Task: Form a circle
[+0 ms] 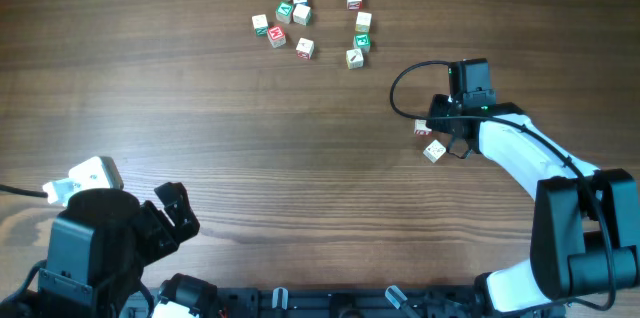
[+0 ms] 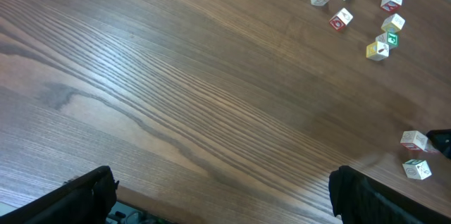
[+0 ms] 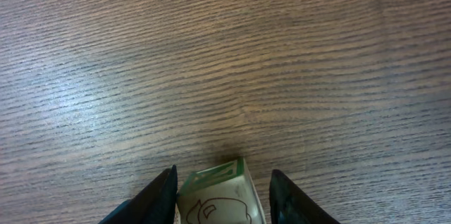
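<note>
Mid-right of overhead | right gripper brackets a stray cube narrowly, grip unconfirmed | likely to use it to form a circle | left gripper wide, idle

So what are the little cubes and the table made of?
The cubes look like pale matte wood, probably, with red or green printed faces. The table looks like brown wood or wood-look laminate: long grain lines, slight sheen.

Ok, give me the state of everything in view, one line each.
Left gripper, fingers open, empty.
Right gripper, fingers open around the green-topped cube, not clamped.
Green-topped cube, resting on the table.
Neighbouring cube, loose beside it.
Far cubes, two loose clumps, no circle.
</note>
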